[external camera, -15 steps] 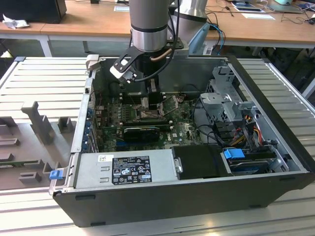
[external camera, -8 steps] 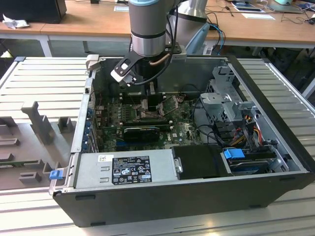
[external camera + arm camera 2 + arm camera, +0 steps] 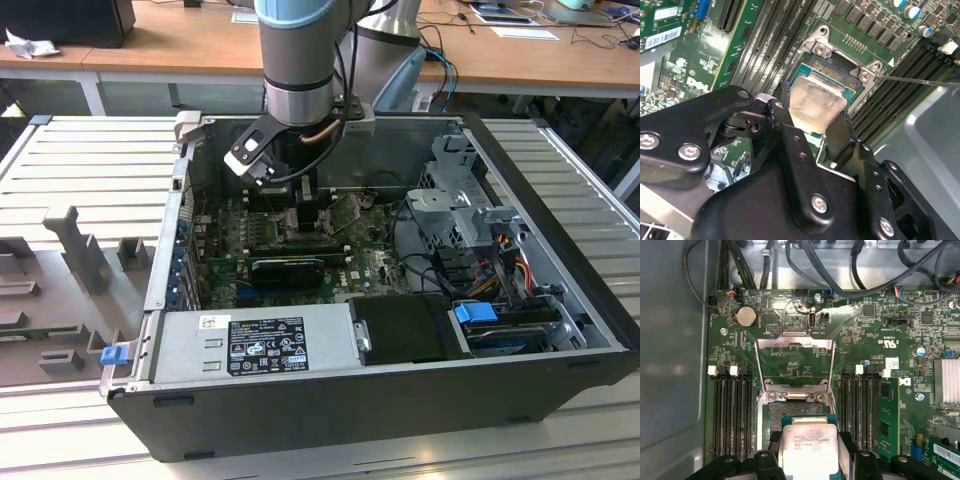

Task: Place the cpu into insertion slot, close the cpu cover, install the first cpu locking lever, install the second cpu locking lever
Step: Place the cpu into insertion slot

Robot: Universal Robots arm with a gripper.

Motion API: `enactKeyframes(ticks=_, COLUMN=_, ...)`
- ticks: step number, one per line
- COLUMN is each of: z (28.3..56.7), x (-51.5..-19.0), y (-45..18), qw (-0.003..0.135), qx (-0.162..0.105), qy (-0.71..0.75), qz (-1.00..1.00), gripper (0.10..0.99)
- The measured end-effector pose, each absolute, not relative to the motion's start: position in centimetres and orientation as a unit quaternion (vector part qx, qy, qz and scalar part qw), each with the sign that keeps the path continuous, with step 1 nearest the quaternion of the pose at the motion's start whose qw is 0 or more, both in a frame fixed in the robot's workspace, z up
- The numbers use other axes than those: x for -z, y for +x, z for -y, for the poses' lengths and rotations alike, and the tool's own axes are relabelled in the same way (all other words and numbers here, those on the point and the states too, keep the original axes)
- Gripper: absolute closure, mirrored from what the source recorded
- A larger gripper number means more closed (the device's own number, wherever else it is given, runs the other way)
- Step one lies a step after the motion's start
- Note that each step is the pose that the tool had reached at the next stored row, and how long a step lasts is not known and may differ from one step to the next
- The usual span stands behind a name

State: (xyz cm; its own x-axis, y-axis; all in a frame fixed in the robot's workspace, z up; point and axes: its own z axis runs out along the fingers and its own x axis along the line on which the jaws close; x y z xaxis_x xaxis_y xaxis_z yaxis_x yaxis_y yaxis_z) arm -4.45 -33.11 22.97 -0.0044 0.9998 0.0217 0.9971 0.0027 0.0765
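My gripper [image 3: 300, 205] reaches down into the open computer case over the green motherboard [image 3: 365, 265]. It is shut on the cpu [image 3: 807, 447], a pale silver square chip held by two opposite edges between the black fingers [image 3: 787, 130]. In both wrist views the cpu [image 3: 817, 102] hangs just over the insertion slot [image 3: 790, 407], shifted slightly toward the near side of the slot [image 3: 842, 75]. The cpu cover [image 3: 794, 347] stands swung open beyond the socket. A thin wire lever [image 3: 920, 80] sticks out beside the socket. Whether the chip touches the socket I cannot tell.
Long black memory slots [image 3: 732, 410] flank the socket on both sides. A black expansion card [image 3: 290, 268], the grey power supply [image 3: 260, 345] and a metal drive cage [image 3: 460, 200] crowd the case. Cable bundles [image 3: 840, 270] run along the board's far edge.
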Motion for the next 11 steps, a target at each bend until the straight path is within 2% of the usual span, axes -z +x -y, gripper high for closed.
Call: enactKeyframes(ticks=11, z=32.2, x=-21.3, y=-4.5, qw=0.020, qx=-0.035, qy=0.713, qz=-0.700, gripper=0.557)
